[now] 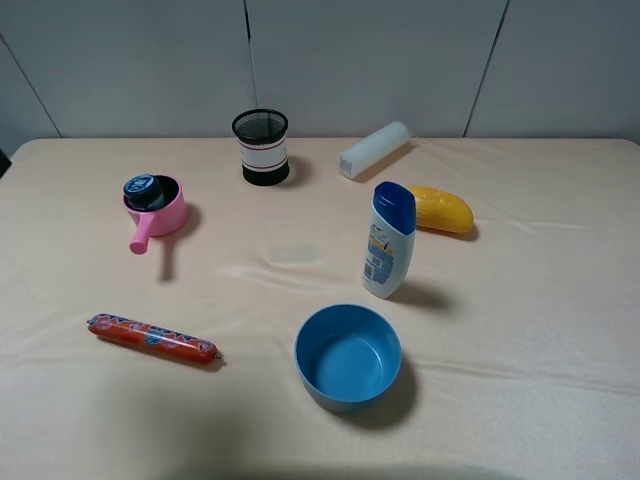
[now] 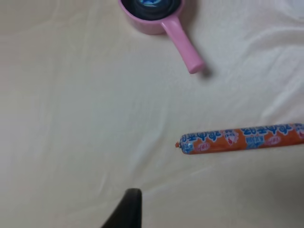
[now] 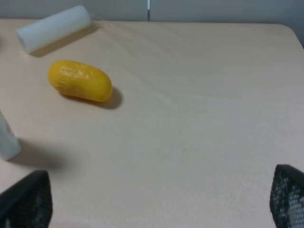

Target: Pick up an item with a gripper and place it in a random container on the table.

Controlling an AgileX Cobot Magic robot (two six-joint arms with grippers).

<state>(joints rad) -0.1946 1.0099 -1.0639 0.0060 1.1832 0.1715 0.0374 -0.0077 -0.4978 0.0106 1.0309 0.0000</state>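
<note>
The one jar sits inside the one pink saucepan, well apart from both end effectors. The right end effector is spread wide with nothing between its fingers; of the left end effector only one fingertip shows, so I cannot tell its state.

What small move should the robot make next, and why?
Probably none beyond keeping both arms back: the small dark jar with a blue label already sits inside the pink toy saucepan, and only the tip of the left gripper appears in the high view. The left gripper is not holding it.

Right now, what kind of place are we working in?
Probably a lab or test tabletop, not a home. A plain cloth-covered table stands against bare grey wall panels, with unrelated props laid out apart: a pink toy saucepan, a shampoo bottle, a packaged sausage.
</note>
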